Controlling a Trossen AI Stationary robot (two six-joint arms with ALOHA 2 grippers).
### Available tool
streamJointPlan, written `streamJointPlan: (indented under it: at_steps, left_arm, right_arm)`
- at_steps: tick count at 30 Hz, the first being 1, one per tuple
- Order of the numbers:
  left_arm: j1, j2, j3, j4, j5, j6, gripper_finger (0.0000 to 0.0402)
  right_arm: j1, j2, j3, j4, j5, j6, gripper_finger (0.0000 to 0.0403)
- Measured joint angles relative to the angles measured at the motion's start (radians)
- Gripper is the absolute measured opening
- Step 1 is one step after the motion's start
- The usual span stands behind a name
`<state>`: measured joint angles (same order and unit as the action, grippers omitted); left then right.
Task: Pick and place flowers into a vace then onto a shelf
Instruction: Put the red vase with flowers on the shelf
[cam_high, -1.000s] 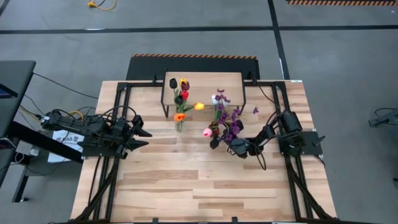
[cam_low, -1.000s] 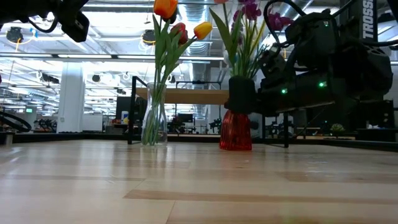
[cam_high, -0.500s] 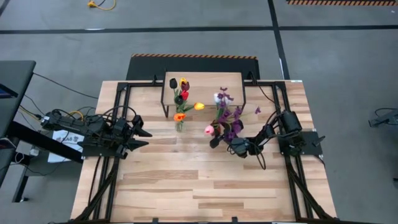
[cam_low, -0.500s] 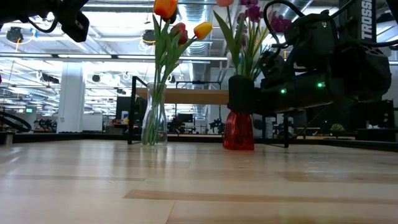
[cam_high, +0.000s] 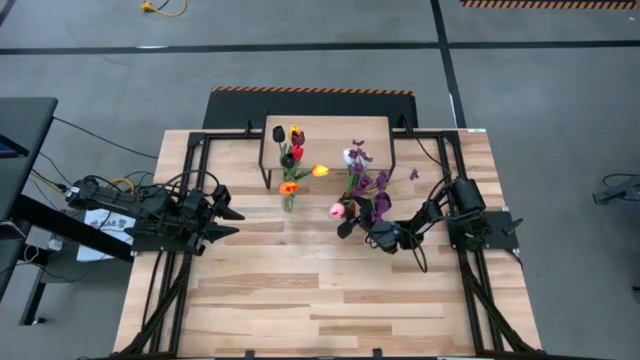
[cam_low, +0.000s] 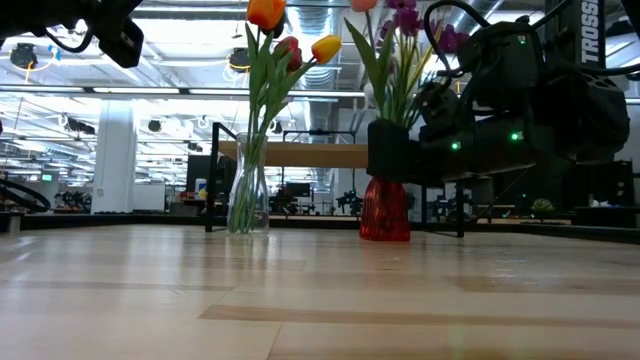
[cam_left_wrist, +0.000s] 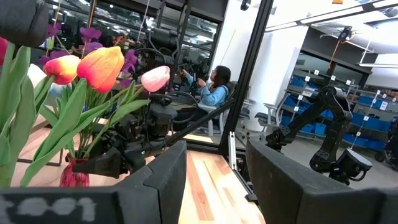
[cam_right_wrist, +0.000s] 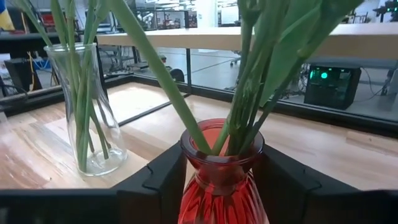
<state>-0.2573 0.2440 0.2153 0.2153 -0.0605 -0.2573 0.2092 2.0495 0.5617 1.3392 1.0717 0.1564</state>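
My right gripper (cam_right_wrist: 221, 180) has its two fingers (cam_right_wrist: 155, 180) closed in on either side of the red vase (cam_right_wrist: 222, 177), pressing the ribbed glass just under the lip; whether the vase has left the wood I cannot tell. It stands right of the table's middle, near side of the shelf (cam_high: 325, 128), which sits at the far edge, and carries pink and white tulips with purple sprigs (cam_high: 372, 188). I judge this load top-heavy: the glass body is short and hard, the stems long and springy, so the heads will sway and tug if I swing quickly. Glass is slick and brittle, so I would not squeeze harder than needed, and the ribs give my pads some bite. The narrowing below the lip is the right place to hold, since the flare above stops the vase sliding down through my fingers, and I stay clear of the soft stems, which would only bend. The clear vase (cam_high: 288, 201), with red, yellow, orange and dark tulips (cam_high: 293, 155), stands just left of it, in front of the shelf, close enough that leaning heads could tangle. My left gripper (cam_high: 228, 215) waits at the left edge, fingers parted and holding nothing.
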Motion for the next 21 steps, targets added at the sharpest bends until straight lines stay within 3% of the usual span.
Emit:
streamJointPlan:
  at_steps: [4, 10, 21]
  left_arm:
    - [0.0, 0.0, 0.0, 0.0, 0.0, 0.0, 0.0155]
    - [0.0, 0.0, 0.0, 0.0, 0.0, 0.002, 0.0155]
    - [0.0, 0.0, 0.0, 0.0, 0.0, 0.003, 0.0155]
  right_arm:
    - [0.001, 0.0, 0.0, 0.0, 0.0, 0.02, 0.0166]
    - [0.018, 0.0, 0.0, -0.001, 0.0, 0.02, 0.0121]
    - [0.039, 0.0, 0.0, 0.0, 0.002, 0.02, 0.0138]
